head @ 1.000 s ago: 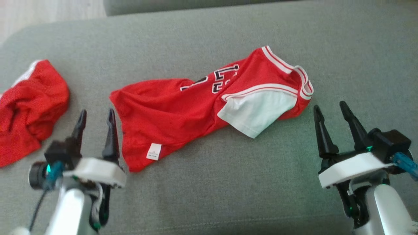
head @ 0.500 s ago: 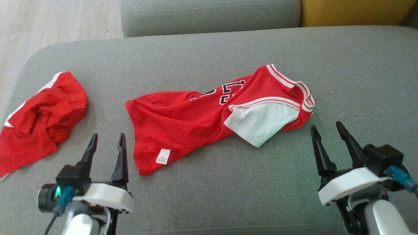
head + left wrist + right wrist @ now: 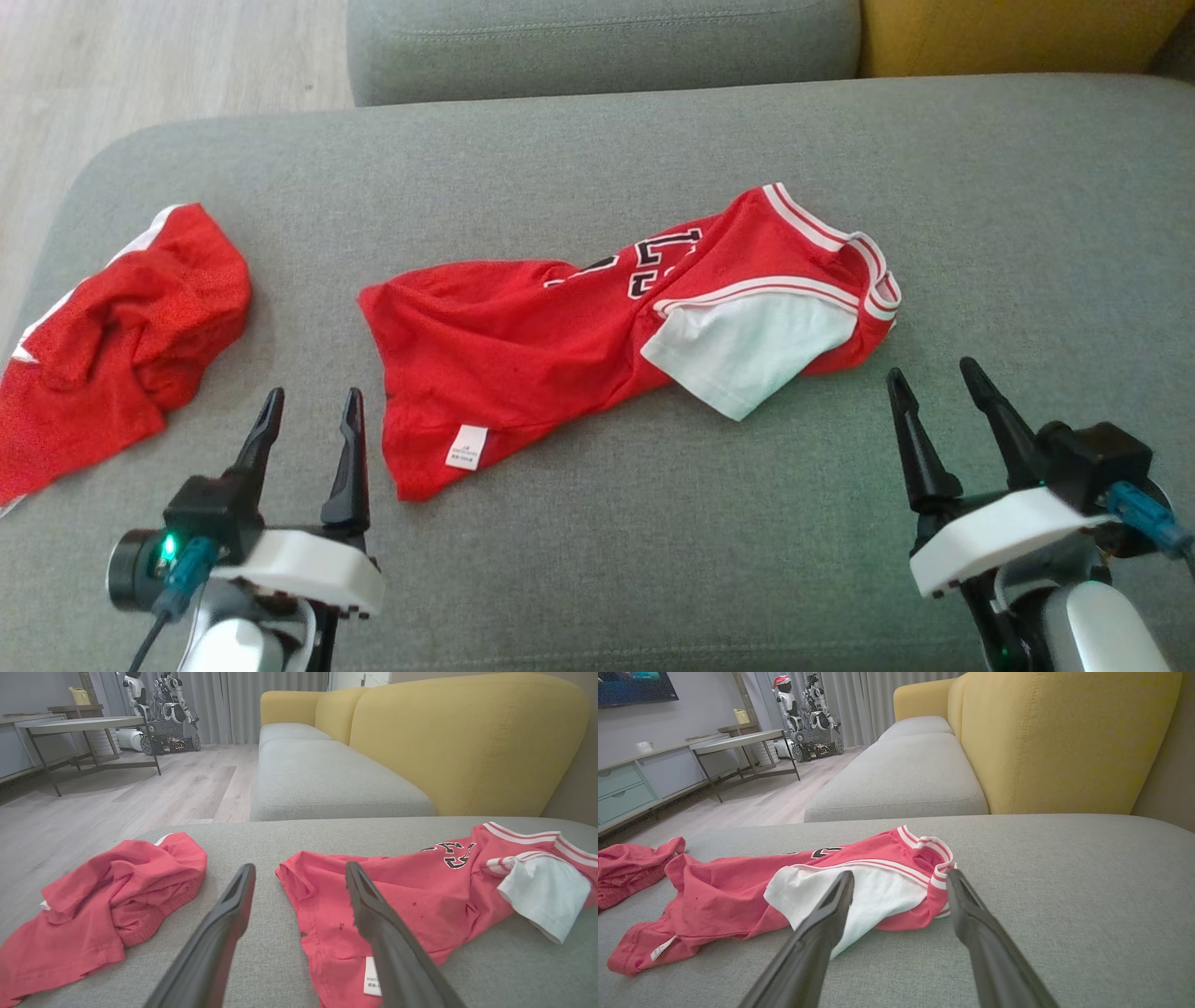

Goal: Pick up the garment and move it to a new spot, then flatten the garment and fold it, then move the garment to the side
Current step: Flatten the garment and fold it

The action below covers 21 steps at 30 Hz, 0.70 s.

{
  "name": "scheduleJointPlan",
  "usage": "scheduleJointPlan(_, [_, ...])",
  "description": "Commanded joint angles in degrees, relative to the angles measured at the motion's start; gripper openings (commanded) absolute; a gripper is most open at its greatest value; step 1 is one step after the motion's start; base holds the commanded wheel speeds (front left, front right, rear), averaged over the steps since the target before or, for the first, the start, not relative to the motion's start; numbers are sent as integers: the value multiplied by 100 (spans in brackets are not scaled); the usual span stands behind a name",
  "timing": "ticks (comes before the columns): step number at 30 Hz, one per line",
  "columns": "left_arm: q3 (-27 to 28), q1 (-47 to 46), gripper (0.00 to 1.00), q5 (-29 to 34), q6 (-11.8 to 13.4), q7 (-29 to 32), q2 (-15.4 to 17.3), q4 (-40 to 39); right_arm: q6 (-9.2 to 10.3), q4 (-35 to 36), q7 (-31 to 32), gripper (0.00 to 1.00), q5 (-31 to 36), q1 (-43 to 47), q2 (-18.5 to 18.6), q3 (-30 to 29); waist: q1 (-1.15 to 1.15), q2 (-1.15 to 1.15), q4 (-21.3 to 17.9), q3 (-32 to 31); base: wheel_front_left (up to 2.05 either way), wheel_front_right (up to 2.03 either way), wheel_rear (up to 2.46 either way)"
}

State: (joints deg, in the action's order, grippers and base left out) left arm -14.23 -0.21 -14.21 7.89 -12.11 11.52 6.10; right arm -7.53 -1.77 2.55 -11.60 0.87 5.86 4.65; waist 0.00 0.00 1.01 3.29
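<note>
The jersey [image 3: 560,345] lies crumpled in the middle of the grey cushion [image 3: 597,131]. Its hem end is towards the left gripper [image 3: 313,397] and its shoulder end towards the right gripper [image 3: 934,369]. Both grippers are spread wide and hold nothing; each one is just beside its end of the cloth. A second red cloth [image 3: 112,345] lies apart at the left.

The jersey looks like thin mesh, light and soft with no stiffness. It will probably sag and fold on itself when lifted, and it may slide a little on the cushion. I would take it at the hem corner near the white label [image 3: 467,446] and at the striped trim [image 3: 873,271], where the edge is thicker. The white sleeve [image 3: 747,350] is turned over the body, and I cannot tell well how many layers lie under it.
</note>
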Motion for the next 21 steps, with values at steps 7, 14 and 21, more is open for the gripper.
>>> scheduleJointPlan(7, [144,-271,100,-21,3,5,142,-193,4,215,-27,100,-10,-160,3,87,0,0,-17,70,0,0,0])
scheduleJointPlan(14, [-7,-727,100,-287,-350,297,91,96,4,229,-45,100,-35,-267,7,87,0,0,-14,297,0,0,0])
scheduleJointPlan(21, [-45,-1182,100,-786,-749,885,6,1164,4,181,-65,100,-78,-412,33,197,0,0,-152,545,0,0,0])
